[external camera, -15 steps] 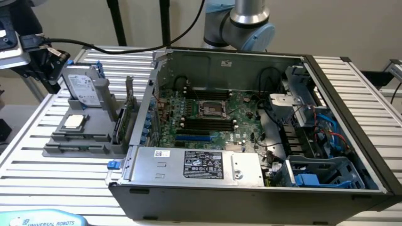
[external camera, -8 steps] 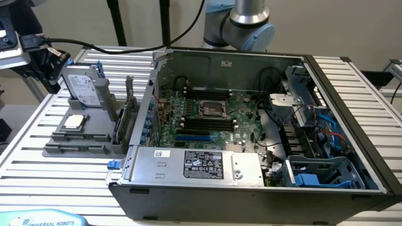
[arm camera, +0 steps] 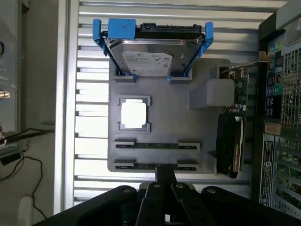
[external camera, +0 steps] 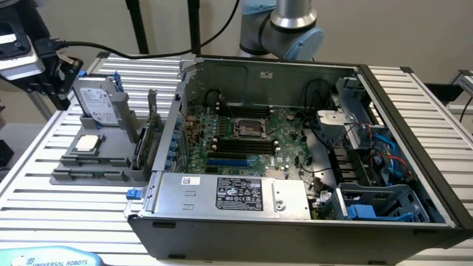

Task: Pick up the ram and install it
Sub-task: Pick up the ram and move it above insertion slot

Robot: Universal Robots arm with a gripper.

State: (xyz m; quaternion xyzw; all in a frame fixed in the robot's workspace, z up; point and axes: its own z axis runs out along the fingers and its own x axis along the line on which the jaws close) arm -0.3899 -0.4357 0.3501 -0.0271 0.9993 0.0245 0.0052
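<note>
Black gripper (arm camera: 165, 175) fingers, clenched together with nothing between them, hang directly above the near edge of a grey parts tray (arm camera: 202, 155). Beneath everything is a slatted metal table (external camera: 44, 216).

An open computer case (external camera: 296, 227) lies on its side on the table, at the exterior view's right. Inside it are a silver power supply (external camera: 229, 194) and a green motherboard (external camera: 284, 136) with black memory slots (external camera: 240, 145).

Just beside the case, the tray holds spare parts. A silver hard drive (arm camera: 155, 56) in a blue carrier leans at the tray's far end. A tall expansion card (arm camera: 241, 87) stands on edge along the side of the tray nearest the case, so it and the case wall lie between the tray and the motherboard.

The ram (arm camera: 143, 166) sits on edge in the tray slot closest to the gripper, with the fingertips covering its middle. A second ram stick (arm camera: 155, 145) rests in the parallel slot just beyond. Past that lies a square processor chip (arm camera: 134, 114).
</note>
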